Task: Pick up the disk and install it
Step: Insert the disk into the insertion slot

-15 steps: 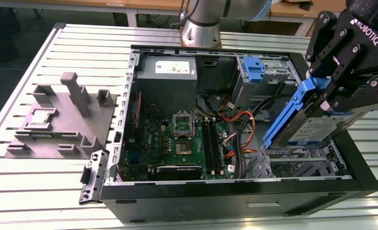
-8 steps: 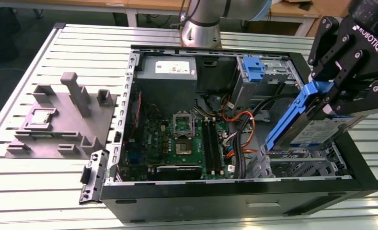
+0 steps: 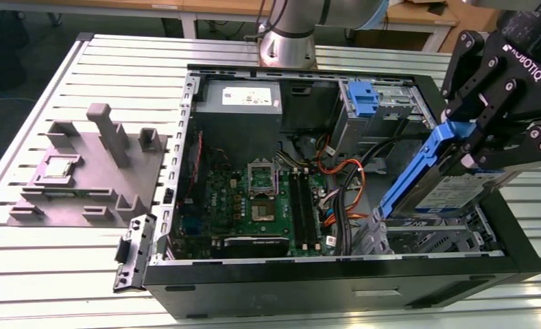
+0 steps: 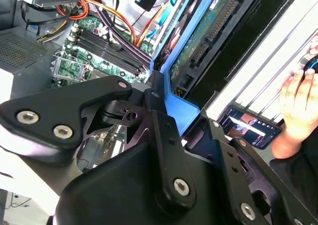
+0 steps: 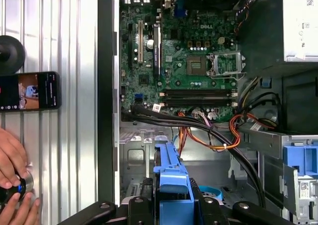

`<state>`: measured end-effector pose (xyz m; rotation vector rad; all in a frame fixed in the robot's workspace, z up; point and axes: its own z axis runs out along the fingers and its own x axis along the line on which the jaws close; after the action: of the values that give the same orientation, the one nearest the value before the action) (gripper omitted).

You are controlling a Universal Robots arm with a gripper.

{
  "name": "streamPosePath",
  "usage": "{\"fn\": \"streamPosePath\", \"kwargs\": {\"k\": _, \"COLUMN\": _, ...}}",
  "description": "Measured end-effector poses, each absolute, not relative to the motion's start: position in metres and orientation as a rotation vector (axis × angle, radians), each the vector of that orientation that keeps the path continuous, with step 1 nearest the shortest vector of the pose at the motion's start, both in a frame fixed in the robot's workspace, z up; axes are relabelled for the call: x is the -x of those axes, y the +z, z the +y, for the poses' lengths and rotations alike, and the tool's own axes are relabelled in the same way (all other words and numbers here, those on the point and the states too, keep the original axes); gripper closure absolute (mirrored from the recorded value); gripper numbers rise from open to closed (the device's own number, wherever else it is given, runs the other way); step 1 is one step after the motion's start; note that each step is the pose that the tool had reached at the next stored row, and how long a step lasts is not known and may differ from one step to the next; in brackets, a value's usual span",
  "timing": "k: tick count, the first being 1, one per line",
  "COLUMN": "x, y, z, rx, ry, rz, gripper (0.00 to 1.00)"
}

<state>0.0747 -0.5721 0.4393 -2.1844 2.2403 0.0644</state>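
**Robot arm holds hard drive over open computer**

The gripper (image 3: 472, 147) is clamped on the upper end of the disk (image 3: 451, 189), its fingers (image 4: 165, 131) pressed to both sides of the bright blue carrier (image 5: 171, 184). In the exterior view the disk hangs steeply tilted, label outward, at about four o'clock from the motherboard (image 3: 251, 199). Its lower end dips toward the metal drive cage (image 3: 435, 238) in that corner of the computer case (image 3: 343, 277) and has not seated there. The second wrist view shows the disk's bare circuit board and connector edge (image 4: 208, 38). A second blue carrier (image 3: 363, 96) sits in the bay at one o'clock, beside the grey power supply (image 3: 243, 99). On the slatted desk (image 3: 59, 274), at nine o'clock from the case, stands a grey fixture (image 3: 78, 171). The first wrist view takes in a phone (image 5: 30, 91) lying on the desk and a person's hand (image 5: 12, 160).

The drive looks stiff and dense for its size, and probably sensitive to knocks. Its plastic frame would likely flex more than the metal body. The carrier's side rails seem the safest hold, clear of the label and the exposed board. Held at one end, the hanging weight could pivot in the grip.
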Motion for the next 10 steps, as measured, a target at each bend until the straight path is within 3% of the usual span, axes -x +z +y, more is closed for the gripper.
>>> {"fn": "streamPosePath", "kwargs": {"k": 10, "x": -0.0748, "y": 0.4337, "z": -0.5745, "rx": 2.184, "ry": 0.064, "rz": 2.240, "gripper": 0.63}}
